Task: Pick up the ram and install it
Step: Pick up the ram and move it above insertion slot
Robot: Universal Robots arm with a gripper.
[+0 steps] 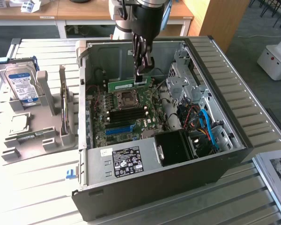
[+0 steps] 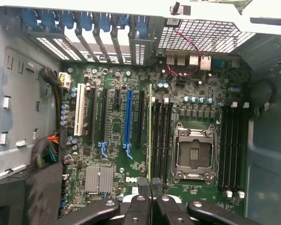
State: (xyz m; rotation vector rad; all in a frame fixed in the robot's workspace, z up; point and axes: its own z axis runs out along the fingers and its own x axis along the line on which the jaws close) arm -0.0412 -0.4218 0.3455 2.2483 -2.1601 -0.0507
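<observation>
Pincer (image 2: pixel 151 191) clamps ram (image 2: pixel 151 136), edge-on above mobo (image 2: pixel 113 129).

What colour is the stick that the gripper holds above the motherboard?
The ram is green; the exterior view shows it best.

What lies open below me, and the bench around it

The computer case (image 1: pixel 154 192) lies on its side on the slatted table (image 1: pixel 33 192), its side panel off. On the motherboard (image 2: pixel 117 126) I see the CPU socket (image 2: pixel 194 154), a long blue slot (image 2: pixel 128 117) and a white slot (image 2: pixel 78 112) beyond it. The power supply (image 1: pixel 126 161) sits beside a black shroud (image 1: pixel 175 147), with blue cables (image 1: pixel 208 124) just past that. At the exterior view's left, a hard drive (image 1: pixel 22 84) stands upright in a grey holder (image 1: pixel 42 140).
</observation>
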